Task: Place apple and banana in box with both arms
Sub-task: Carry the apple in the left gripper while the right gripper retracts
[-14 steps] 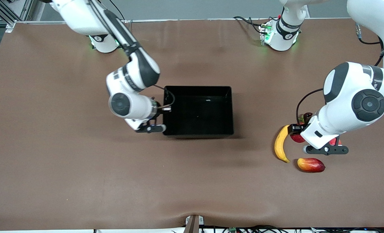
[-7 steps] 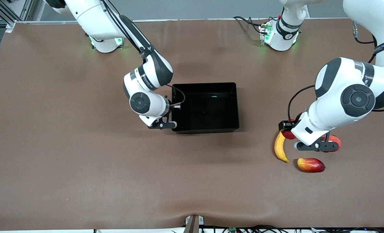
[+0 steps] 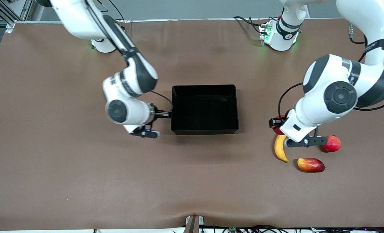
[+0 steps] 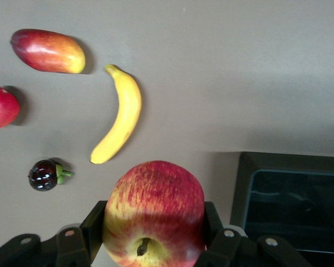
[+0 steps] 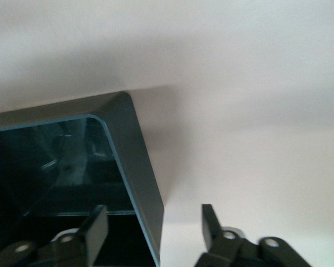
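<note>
- Fruit sits clustered at the left arm's end of the desk (image 3: 49, 161); the left pincer (image 4: 153, 245) hangs over that cluster, its fingers clamped on the apple (image 4: 154, 214).
- Banana (image 3: 280, 148) lies flat on the desk just below that pincer, with the mango (image 3: 310, 165) beside it toward the front camera and a plain red fruit (image 3: 332, 143) close by.
- A small dark fruit (image 4: 43, 175) rests near the banana's end.
- Box (image 3: 205, 129) stands mid-desk, well apart from the fruit, with bare brown surface between them.
- Right pincer (image 5: 153, 233) hovers spread open over the box's corner edge, one finger above the interior and one above the desk.
</note>
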`<act>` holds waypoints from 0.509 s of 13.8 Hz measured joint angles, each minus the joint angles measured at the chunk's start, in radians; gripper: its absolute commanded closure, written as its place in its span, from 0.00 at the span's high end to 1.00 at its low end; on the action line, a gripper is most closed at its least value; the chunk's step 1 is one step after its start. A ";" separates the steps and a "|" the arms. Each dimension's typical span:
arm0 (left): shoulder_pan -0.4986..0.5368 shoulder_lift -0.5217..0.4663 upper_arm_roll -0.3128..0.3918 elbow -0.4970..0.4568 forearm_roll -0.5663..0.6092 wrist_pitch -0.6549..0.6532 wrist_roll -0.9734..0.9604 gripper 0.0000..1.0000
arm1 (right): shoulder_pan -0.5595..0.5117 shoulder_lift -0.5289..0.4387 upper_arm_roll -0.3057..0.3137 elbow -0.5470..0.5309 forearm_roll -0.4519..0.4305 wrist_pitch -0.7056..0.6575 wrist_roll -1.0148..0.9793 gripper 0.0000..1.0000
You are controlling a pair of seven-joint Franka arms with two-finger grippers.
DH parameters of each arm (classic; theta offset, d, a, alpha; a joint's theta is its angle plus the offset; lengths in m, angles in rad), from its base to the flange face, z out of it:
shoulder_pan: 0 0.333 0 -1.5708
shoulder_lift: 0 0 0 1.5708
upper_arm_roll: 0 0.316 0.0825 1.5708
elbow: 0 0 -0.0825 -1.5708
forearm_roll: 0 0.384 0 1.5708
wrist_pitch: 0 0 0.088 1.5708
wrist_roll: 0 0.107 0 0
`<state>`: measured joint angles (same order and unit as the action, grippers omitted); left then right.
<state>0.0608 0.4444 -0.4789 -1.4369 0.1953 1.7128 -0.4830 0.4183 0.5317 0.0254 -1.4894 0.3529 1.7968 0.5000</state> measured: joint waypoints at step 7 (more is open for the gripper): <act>-0.173 0.015 -0.017 -0.012 -0.004 -0.007 -0.241 0.00 | -0.373 -0.044 -0.010 0.338 -0.061 -0.482 -0.103 1.00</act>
<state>-0.1121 0.4593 -0.4957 -1.4485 0.1916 1.7056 -0.7239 0.0451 0.4878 0.0158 -1.1515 0.2916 1.3146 0.3968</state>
